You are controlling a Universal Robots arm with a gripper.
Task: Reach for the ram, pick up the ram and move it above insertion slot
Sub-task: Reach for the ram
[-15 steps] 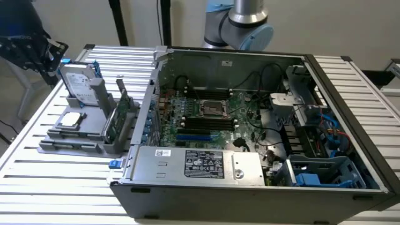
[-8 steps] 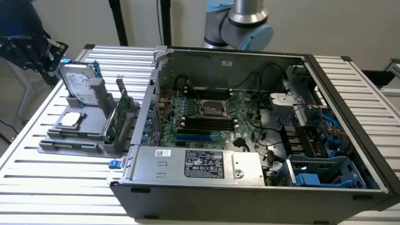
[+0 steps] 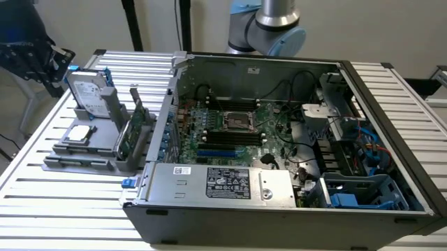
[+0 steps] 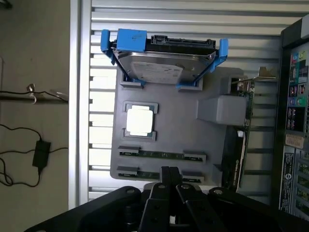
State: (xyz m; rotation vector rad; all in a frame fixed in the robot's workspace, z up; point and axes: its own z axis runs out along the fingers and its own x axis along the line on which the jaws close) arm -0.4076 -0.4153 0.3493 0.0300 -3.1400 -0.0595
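Up close in the wrist view, the pincer (image 4: 169,170) is clenched, its 2 black fingers pressed together with nothing between them. It hangs above the grey holder tray (image 4: 193,135), at the tray's end opposite the hard drive, and its tips appear in front of the outermost row of clips there.

One row further into the tray lies the ram (image 4: 161,155), a thin green stick resting flat between 2 small grey clips, apart from the pincer. Beyond it, near the tray's middle, a square silver processor chip (image 4: 140,121) sits in its own frame. At the tray's far end the hard drive (image 4: 159,67) stands on edge in blue brackets.

Along the tray's side nearest the computer case (image 3: 279,209), a green expansion card (image 3: 134,128) stands upright behind a grey block.

Just beside the tray, on the same slatted metal worktop (image 3: 63,209), the case lies open, showing the motherboard (image 3: 231,125) with its black memory slots (image 3: 234,137) bare. Behind the case rises a joint of the arm (image 3: 276,26).
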